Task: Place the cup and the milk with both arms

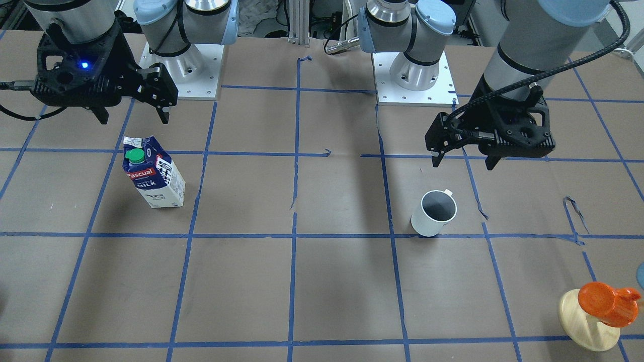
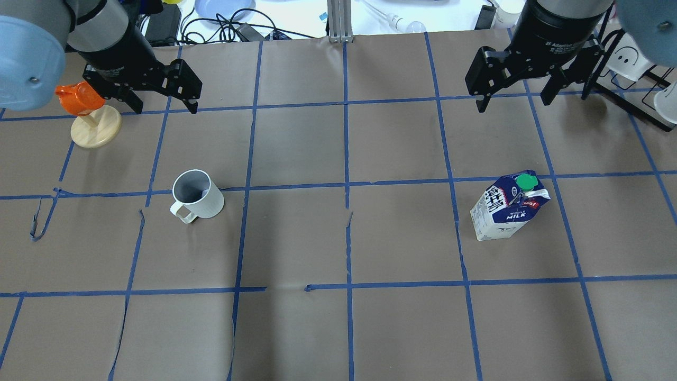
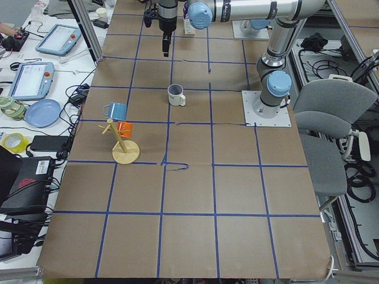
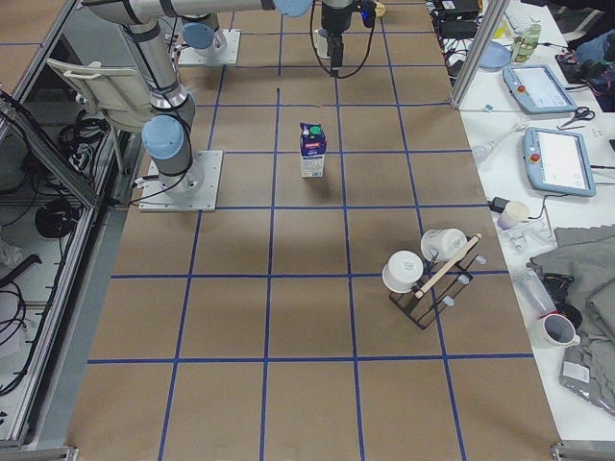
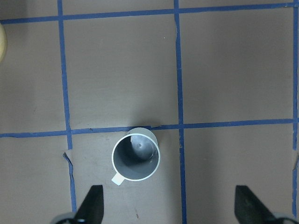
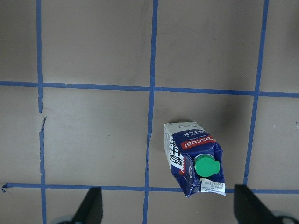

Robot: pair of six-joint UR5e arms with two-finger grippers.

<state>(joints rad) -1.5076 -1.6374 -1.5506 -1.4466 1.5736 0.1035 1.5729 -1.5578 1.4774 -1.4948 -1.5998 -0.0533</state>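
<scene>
The white cup stands upright on the brown table, handle toward the robot; it also shows in the overhead view and the left wrist view. My left gripper is open and empty, raised above and beyond the cup. The blue and white milk carton with its green cap stands upright and shows in the right wrist view. My right gripper is open and empty, raised above and beyond the carton.
A wooden mug tree with an orange cup stands at the table's far left, well away from my left gripper. A black rack with white cups stands at the far right. Blue tape lines grid the table.
</scene>
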